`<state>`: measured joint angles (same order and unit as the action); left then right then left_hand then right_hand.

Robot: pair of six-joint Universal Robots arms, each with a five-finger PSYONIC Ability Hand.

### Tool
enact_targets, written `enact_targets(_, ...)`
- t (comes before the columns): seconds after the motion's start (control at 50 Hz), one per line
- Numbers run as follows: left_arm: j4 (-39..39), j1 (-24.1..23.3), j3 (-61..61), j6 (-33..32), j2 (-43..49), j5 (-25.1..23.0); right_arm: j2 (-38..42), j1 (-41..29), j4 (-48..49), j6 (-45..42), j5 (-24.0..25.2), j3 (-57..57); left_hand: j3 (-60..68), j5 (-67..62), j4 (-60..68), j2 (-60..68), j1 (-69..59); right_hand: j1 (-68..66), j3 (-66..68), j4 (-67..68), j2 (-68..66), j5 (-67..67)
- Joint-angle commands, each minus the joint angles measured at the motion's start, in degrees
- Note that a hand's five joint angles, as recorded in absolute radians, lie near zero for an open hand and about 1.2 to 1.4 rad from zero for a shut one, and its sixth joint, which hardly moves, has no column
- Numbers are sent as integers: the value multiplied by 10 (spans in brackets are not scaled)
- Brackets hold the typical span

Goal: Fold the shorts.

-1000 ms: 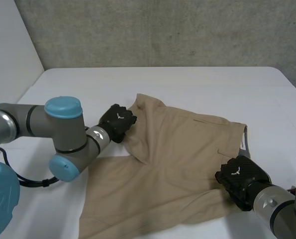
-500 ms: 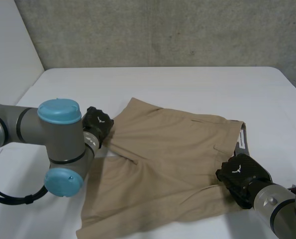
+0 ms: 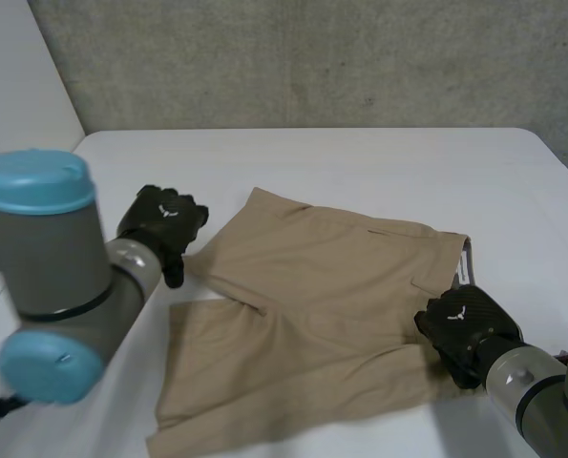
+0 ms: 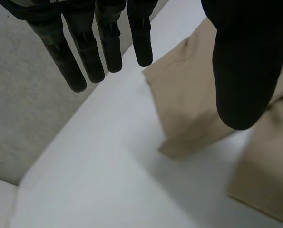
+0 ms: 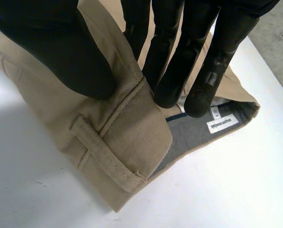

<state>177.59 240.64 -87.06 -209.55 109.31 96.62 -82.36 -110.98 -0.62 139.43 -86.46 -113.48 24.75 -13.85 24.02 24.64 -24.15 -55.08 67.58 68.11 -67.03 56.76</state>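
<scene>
1. Your tan shorts [image 3: 322, 286] lie flat on the white bench [image 3: 379, 157], between the two arms and in front of them.
2. Their long axis runs across the bench from one arm toward the other. The waistband [image 5: 131, 118] points to the robot's right and the leg ends point to its left. One leg lies farther from the robot and the other nearer.
3. The right robot hand [image 3: 465, 326] sits at the waistband end and grasps it. In its wrist view, thumb and fingers pinch the band beside a belt loop [image 5: 101, 152]. The grey inside of the band, with a white label [image 5: 222, 124], shows just past the fingertips.
4. The left robot hand [image 3: 159, 224] is released, with fingers straight, thumb apart and nothing in it. You see it over bare bench, just beside the corner of the farther leg.
</scene>
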Motion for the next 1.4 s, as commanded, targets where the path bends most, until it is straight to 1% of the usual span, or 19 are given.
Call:
enact_targets(0.02, -116, -10, -100, 38, -98, -42, 1, 7, 8, 0, -2, -2, 63, -72, 70, 64, -69, -249, 124, 119, -130, 132)
enact_targets(0.16, -174, -15, -167, 51, -136, -63, 0, 9, 12, 0, -2, -4, 105, -114, 113, 106, -111, -249, 124, 119, -130, 132)
enact_targets(0.36, -174, -10, -194, 106, -119, -66, 0, 9, 12, 0, -2, -5, 119, -128, 126, 120, -125, -249, 124, 119, -130, 132)
enact_targets(0.44, -164, -18, -188, 108, -68, -64, 0, 10, 12, 0, -2, -5, 306, -315, 314, 307, -312, -249, 124, 119, -130, 132)
enact_targets(0.46, -151, -22, -183, 109, -56, -64, 0, 11, 12, 0, -2, -5, 505, -514, 513, 506, -511, -249, 124, 119, -130, 132)
enact_targets(0.48, -141, -23, -179, 109, -54, -63, 0, 12, 12, 0, -2, -5, 552, -561, 559, 553, -558, -249, 124, 119, -130, 132)
enact_targets(0.66, -45, -28, -85, 101, -34, -61, -2, 18, 18, 0, -2, 19, 553, -561, 560, 554, -558, -249, 124, 119, -130, 132)
enact_targets(0.78, 42, -25, 38, 96, 57, -59, 10, 18, 81, 1, -10, 73, 553, -561, 560, 554, -558, -249, 124, 119, -130, 132)
enact_targets(0.88, 148, -18, 129, 68, 147, -57, 76, 17, 188, -5, -42, 123, 553, -561, 560, 554, -558, -249, 124, 119, -130, 132)
enact_targets(0.96, 222, -17, 205, 9, 236, -57, 138, 12, 251, -12, -63, 180, 553, -561, 560, 554, -558, -249, 124, 119, -130, 132)
enact_targets(1.02, 251, -18, 262, -35, 295, -57, 205, 12, 277, -33, -70, 234, 553, -561, 560, 554, -558, -249, 124, 119, -130, 132)
enact_targets(1.16, 277, -18, 377, -53, 401, -42, 335, 9, 298, -43, -105, 358, 553, -561, 560, 554, -558, -230, 105, 99, -110, 113)
enact_targets(1.18, 278, -18, 382, -52, 406, -40, 345, 9, 300, -38, -108, 369, 503, -512, 510, 504, -509, -66, -59, -64, 53, -50)
enact_targets(1.2, 280, -19, 385, -51, 410, -39, 354, 9, 301, -36, -109, 378, 332, -341, 340, 334, -338, 123, -248, -254, 243, -240)
enact_targets(1.22, 282, -24, 383, -50, 412, -39, 368, 8, 298, -36, -112, 395, -101, 92, -93, -99, 95, 420, -545, -550, 540, -537)
enact_targets(1.24, 282, -25, 378, -50, 412, -39, 372, 8, 296, -32, -115, 399, -147, 139, -140, -146, 142, 451, -576, -581, 570, -568)
enact_targets(1.26, 283, -27, 376, -49, 412, -39, 372, 9, 294, -29, -115, 402, -102, 93, -95, -101, 96, 451, -576, -581, 570, -568)
enact_targets(1.32, 284, -43, 347, -45, 403, -38, 352, 14, 287, -8, -115, 383, -147, 139, -140, -146, 142, 451, -576, -581, 570, -568)
enact_targets(1.4, 283, -51, 278, -38, 331, -37, 265, 15, 244, 39, -106, 331, -147, 139, -140, -146, 142, 451, -576, -581, 570, -568)
